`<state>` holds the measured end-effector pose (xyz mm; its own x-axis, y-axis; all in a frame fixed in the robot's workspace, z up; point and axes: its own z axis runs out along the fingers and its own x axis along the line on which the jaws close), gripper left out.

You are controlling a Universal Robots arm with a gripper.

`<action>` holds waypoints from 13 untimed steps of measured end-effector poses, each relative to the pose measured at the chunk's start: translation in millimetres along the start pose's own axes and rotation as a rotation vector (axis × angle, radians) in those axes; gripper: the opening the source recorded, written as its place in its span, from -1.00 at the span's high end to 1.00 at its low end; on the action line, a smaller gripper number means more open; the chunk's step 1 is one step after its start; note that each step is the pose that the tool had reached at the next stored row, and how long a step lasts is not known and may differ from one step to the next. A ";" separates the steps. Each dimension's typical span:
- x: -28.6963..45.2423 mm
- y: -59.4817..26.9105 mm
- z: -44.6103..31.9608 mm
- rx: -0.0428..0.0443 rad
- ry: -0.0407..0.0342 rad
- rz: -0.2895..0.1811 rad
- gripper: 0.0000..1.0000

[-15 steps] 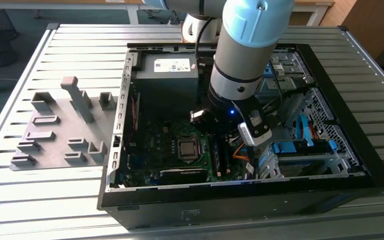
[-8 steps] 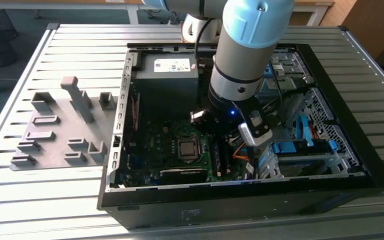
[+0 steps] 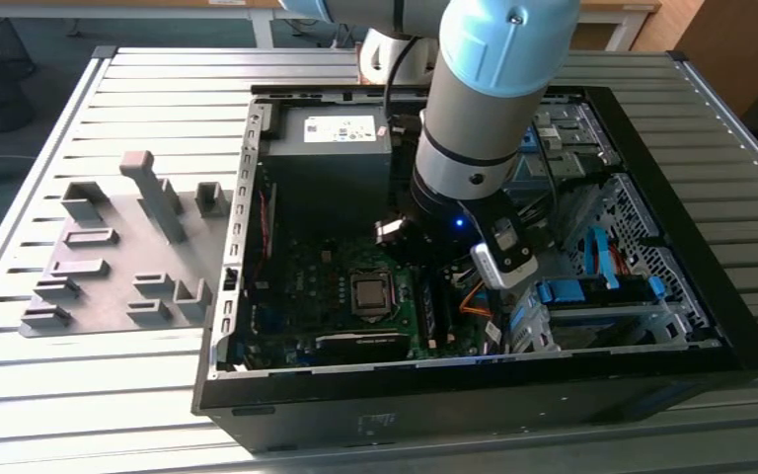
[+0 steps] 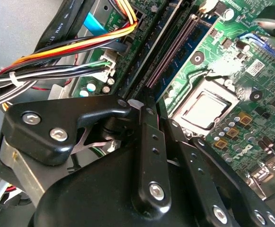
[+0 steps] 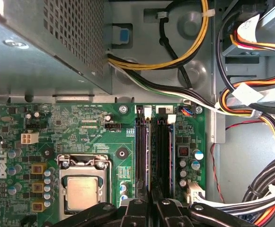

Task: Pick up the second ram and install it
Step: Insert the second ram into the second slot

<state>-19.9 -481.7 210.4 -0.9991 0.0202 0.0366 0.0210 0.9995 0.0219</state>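
In the second wrist view, the second ram [image 4: 149, 52] is a long dark stick with black chips. It runs edge-on along the memory slots [image 4: 175, 47] of the green motherboard [image 4: 232, 52]. My gripper [image 4: 139, 101] is shut on the ram's near end, with the black fingers drawn together over it. In the first wrist view my gripper [image 5: 152, 193] narrows to a wedge directly above the memory slots [image 5: 144, 156]. I cannot tell whether the stick is seated in a slot. In the exterior view the arm's wrist [image 3: 465, 212] reaches down into the open computer case [image 3: 485, 380].
The processor socket [image 5: 83, 189] lies beside the slots. The perforated power supply [image 5: 47, 42] stands behind them. Bundled cables [image 4: 57, 61] crowd the other side of the slots. Blue drive-bay clips [image 3: 576, 289] sit toward the exterior view's right. A grey fixture plate [image 3: 115, 267] lies outside the case.
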 end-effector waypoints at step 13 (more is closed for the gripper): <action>0.1 0.8 0.0 -0.0013 0.0003 -0.003 0.72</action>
<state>-20.0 -480.9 210.5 -0.9992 0.0169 0.0367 0.0177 0.9996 0.0233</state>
